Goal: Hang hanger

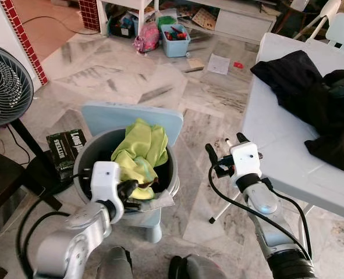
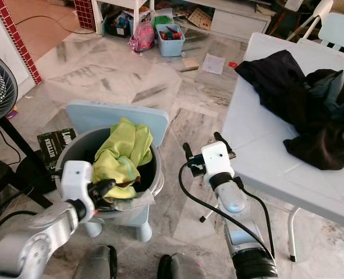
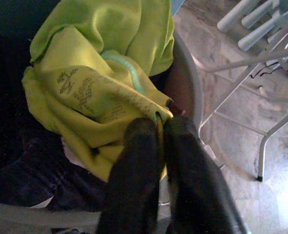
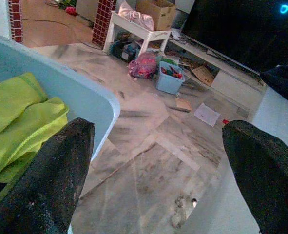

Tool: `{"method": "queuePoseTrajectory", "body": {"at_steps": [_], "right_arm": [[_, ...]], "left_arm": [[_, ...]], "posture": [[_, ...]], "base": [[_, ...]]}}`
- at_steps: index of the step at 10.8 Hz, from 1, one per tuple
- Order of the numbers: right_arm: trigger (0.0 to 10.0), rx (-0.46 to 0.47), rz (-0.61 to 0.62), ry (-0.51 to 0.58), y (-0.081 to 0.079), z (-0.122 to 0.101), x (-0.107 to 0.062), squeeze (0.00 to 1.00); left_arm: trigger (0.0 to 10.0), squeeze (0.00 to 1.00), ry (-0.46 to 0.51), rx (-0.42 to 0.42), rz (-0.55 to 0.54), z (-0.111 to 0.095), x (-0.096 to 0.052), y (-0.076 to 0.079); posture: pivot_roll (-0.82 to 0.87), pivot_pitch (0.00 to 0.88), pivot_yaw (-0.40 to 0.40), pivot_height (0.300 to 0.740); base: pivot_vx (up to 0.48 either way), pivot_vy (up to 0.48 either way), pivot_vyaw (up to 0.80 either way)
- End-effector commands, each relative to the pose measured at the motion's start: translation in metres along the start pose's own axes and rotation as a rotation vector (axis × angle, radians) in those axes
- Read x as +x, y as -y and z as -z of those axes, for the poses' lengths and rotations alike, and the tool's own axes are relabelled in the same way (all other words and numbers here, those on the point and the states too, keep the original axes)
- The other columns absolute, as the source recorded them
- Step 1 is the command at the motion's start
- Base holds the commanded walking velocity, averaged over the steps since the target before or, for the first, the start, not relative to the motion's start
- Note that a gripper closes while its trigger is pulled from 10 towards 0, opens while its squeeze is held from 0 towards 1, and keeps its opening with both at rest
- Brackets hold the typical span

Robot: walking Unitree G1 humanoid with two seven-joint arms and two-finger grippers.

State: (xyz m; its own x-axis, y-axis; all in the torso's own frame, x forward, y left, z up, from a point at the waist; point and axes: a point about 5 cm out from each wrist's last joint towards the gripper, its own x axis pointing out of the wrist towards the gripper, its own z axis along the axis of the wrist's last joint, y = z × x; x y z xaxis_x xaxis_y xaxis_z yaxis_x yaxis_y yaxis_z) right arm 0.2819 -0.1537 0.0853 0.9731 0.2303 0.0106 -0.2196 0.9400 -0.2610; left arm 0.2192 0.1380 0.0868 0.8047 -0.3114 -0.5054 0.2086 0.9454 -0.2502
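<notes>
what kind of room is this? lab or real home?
Most likely a lived-in home, probably a living or laundry area: marble-look floor tiles, a grey laundry bucket holding a yellow-green garment, dark clothes heaped on a white folding table, and a toy bin by low shelving.

Grey laundry bucket (image 1: 96, 149) stands on a light-blue plastic chair (image 1: 134, 115), holding a yellow-green garment (image 1: 140, 150). Left gripper (image 1: 128, 190) sits at the bucket rim, touching the garment. Right gripper (image 1: 225, 149) hangs over marble floor, fingers parted, beside a white folding table (image 1: 276, 145) bearing dark clothing (image 1: 314, 99). Black fan (image 1: 3, 87) stands left.
</notes>
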Motion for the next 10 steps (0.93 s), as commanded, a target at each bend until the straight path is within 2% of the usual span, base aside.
{"method": "queuePoseTrajectory", "body": {"at_steps": [1,3,4,5,6,7,8,9,10], "right_arm": [[10.0,-0.006,0.003,-0.017,0.001,0.004,-0.003,0.0],[10.0,-0.008,0.004,-0.018,0.002,0.004,-0.002,0.0],[10.0,-0.01,0.003,-0.023,0.002,0.006,-0.002,0.0],[10.0,-0.014,-0.002,-0.025,0.001,0.006,-0.002,0.0],[10.0,-0.017,-0.004,-0.023,0.001,0.006,-0.002,0.0],[10.0,-0.019,-0.003,-0.023,0.002,0.005,-0.002,0.0],[10.0,-0.023,-0.004,-0.022,0.003,0.005,-0.002,0.0],[10.0,-0.024,-0.006,-0.02,0.002,0.005,-0.002,0.0],[10.0,-0.026,-0.009,-0.018,0.001,0.004,0.0,0.0]], "left_arm": [[10.0,1.0,-0.03,0.046,-0.009,0.006,-0.007,-0.002],[10.0,1.0,-0.072,0.058,-0.257,0.026,-0.019,-0.036],[10.0,1.0,-0.083,0.01,-0.399,0.035,-0.026,-0.055],[10.0,1.0,-0.136,-0.034,-0.501,0.051,-0.031,-0.072],[10.0,1.0,-0.106,0.02,-0.564,0.05,-0.033,-0.083],[10.0,1.0,0.02,0.071,-0.532,0.025,-0.026,-0.08],[10.0,1.0,0.148,0.103,-0.497,-0.009,-0.015,-0.078],[10.0,1.0,0.208,0.126,-0.499,-0.027,-0.01,-0.082],[10.0,1.0,0.238,0.132,-0.462,-0.045,0.004,-0.086]], "posture": [[0.07,0.107,-0.103,0.74],[0.07,0.113,-0.104,0.74],[0.08,0.116,-0.107,0.74],[0.07,0.117,-0.109,0.74],[0.07,0.117,-0.111,0.74],[0.07,0.117,-0.112,0.74],[0.07,0.116,-0.113,0.74],[0.07,0.116,-0.113,0.74],[0.06,0.113,-0.117,0.74]], "base": [[0.0,0.0,0.0],[0.0,0.0,0.0],[0.0,0.0,0.0],[0.0,0.0,0.0],[0.0,0.0,0.0],[0.0,0.0,0.0],[0.0,0.0,0.0],[0.0,0.0,0.0],[0.0,0.0,0.0]]}}
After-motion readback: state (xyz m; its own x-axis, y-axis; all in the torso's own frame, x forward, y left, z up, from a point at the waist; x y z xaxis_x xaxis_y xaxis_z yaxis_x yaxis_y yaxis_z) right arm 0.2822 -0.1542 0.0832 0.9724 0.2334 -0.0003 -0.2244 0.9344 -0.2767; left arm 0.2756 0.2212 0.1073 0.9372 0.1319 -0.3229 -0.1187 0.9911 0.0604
